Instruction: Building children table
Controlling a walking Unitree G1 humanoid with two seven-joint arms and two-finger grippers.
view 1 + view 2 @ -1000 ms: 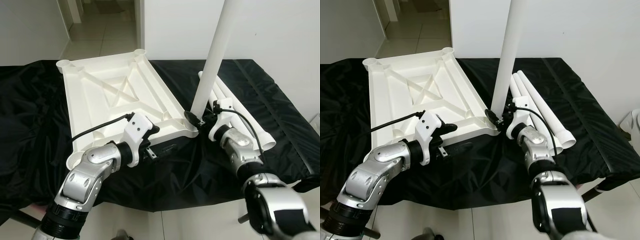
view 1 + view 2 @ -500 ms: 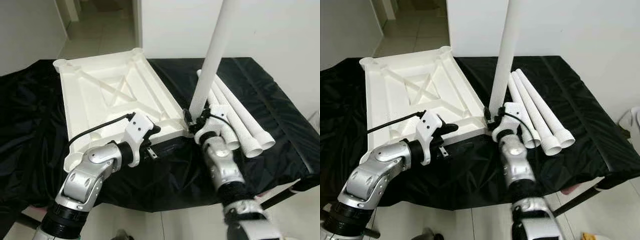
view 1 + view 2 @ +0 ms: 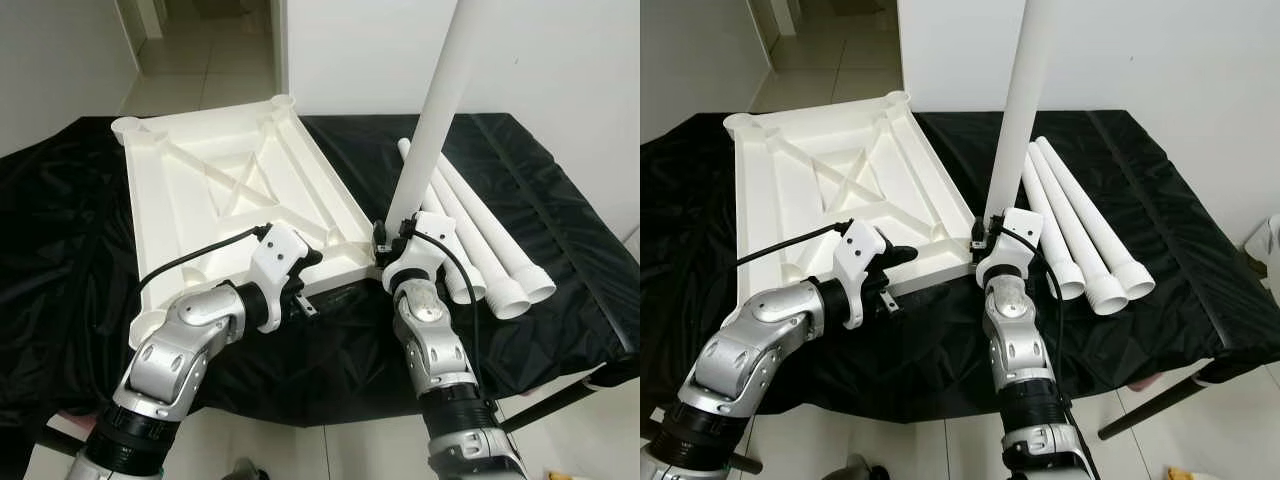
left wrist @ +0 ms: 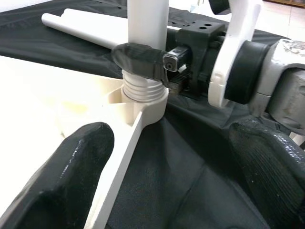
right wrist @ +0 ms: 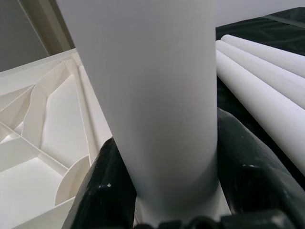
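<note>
The white tabletop lies upside down on the black cloth. A white table leg stands upright in the socket at the tabletop's near right corner, and thread shows at its foot. My right gripper is shut on this leg just above the socket, its black fingers on either side of the tube. My left gripper sits at the tabletop's near edge, left of that corner. It is open, its fingers spread wide with the rim running between them.
Three loose white legs lie side by side on the cloth right of the corner. The black cloth hangs over the table's near edge. A white wall stands behind, with a doorway at back left.
My right forearm has swung in from the right to straight in front of me, still gripping the leg's foot. The left arm holds its place.
</note>
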